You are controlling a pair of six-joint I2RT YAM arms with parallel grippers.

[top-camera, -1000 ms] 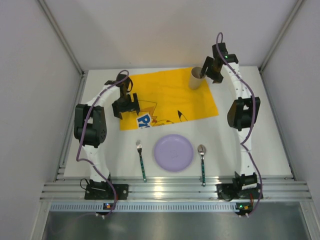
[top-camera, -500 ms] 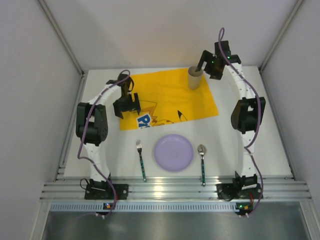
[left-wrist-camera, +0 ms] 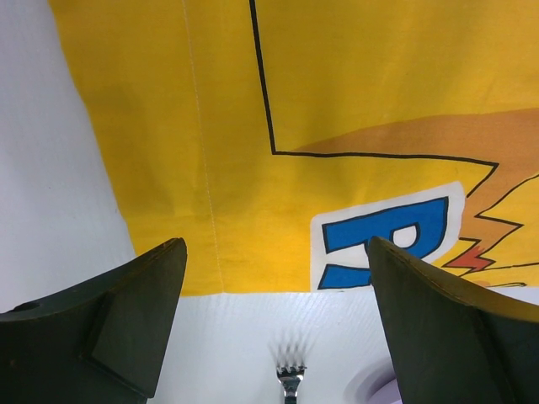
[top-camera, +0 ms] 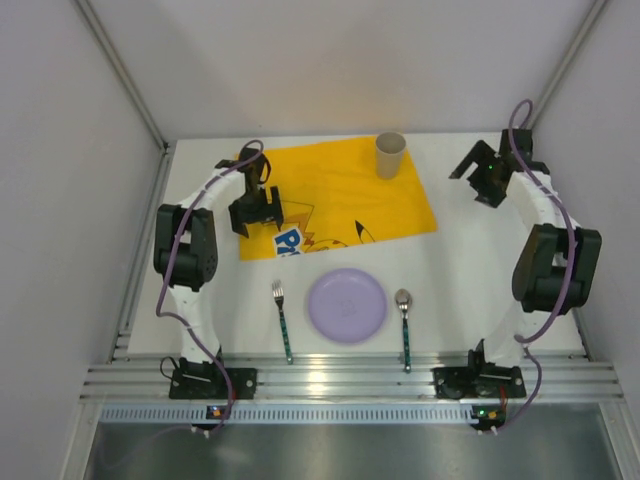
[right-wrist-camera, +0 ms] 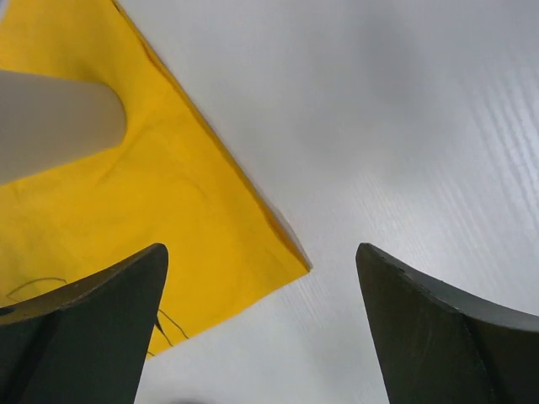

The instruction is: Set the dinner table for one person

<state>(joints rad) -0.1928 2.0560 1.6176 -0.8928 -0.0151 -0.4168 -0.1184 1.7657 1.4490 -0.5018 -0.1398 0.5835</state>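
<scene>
Dinner table (top-camera: 470, 270): a white top walled in by pale panels fills the middle of the overhead view, with a ribbed metal rail (top-camera: 340, 378) along its lower edge.
Placemat (top-camera: 340, 190): a yellow cloth with a cartoon print lies flat in the upper centre, slightly skewed. It sits above the plate, not under it.
Cup (top-camera: 390, 155): it stands upright on the placemat's upper right corner, probably because a drink belongs above and to the right of a place setting.
Plate (top-camera: 346, 305): lilac and round, it rests on bare table in the lower centre, apart from the placemat's lower edge.
Fork (top-camera: 282, 320): it lies just left of the plate, tines toward the top of the frame.
Spoon (top-camera: 404, 325): it lies just right of the plate, bowl toward the top, mirroring the fork in the usual layout.
Left gripper (left-wrist-camera: 274, 328): its fingers are spread wide and hold nothing. It hovers over the placemat's lower left corner, seemingly placed to take the cloth's edge.
Right gripper (top-camera: 478, 178): it too is spread and empty, hanging over bare table at the upper right, well apart from the cup.
</scene>
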